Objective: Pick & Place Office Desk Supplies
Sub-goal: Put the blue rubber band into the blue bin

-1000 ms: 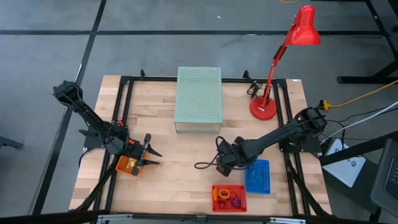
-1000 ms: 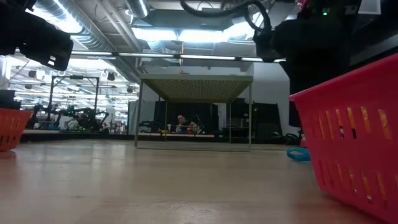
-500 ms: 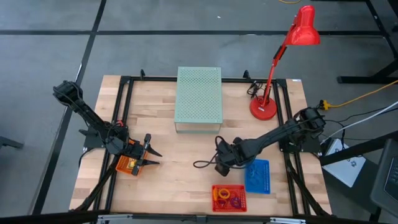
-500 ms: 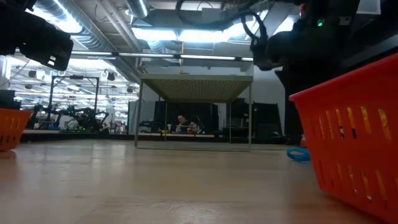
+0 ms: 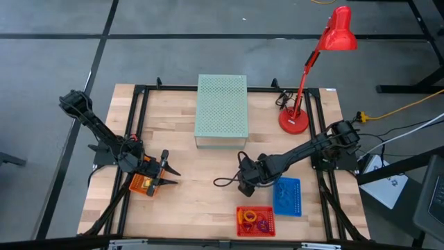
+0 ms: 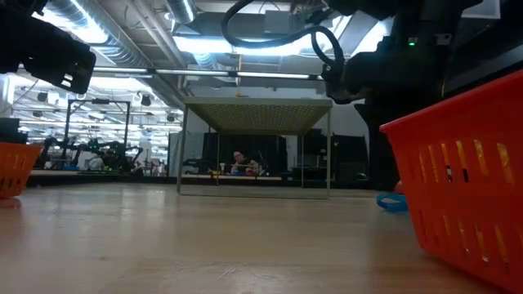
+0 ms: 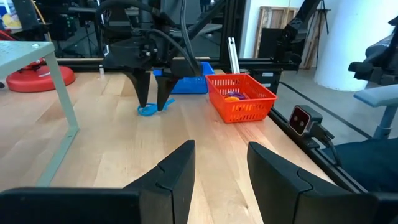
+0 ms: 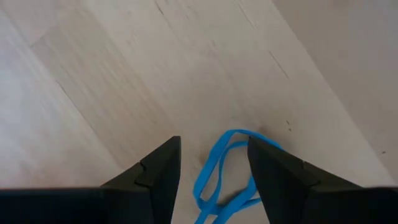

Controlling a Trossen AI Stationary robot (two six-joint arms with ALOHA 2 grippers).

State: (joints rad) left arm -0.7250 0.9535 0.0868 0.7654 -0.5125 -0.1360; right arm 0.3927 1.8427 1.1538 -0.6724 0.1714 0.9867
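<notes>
Blue thin rubber loops (image 8: 227,171), a small tangle, lie flat on the pale wooden tabletop (image 5: 187,173), at about 5 o'clock from table centre and just at 10 o'clock of the blue perforated tray (image 5: 287,196). Right gripper (image 8: 211,163) hangs directly over them, fingers spread with the loops showing in the gap between; nothing gripped yet. Step in hand, as I read it: lining up the pick on the loops.

Next move calls for a straight drop until the tips reach the wood, then a close that traps at least one strand. Thin and floppy, so easy to miss or snag only part.

Left gripper (image 7: 217,168) waits at 9 o'clock beside the small orange basket (image 5: 142,184), fingers parted, holding nothing.

View differences:
- Right wrist view: closest one giving loop position against the fingers.
- Left wrist view: side-on, shows the right gripper's tips almost down at the loops, plus the orange-red mesh basket (image 7: 241,97) with purple and orange pieces inside.
- High view: gives layout, loops hidden under the arm.
- Low view: a blue scrap at table level, too small to judge.
</notes>
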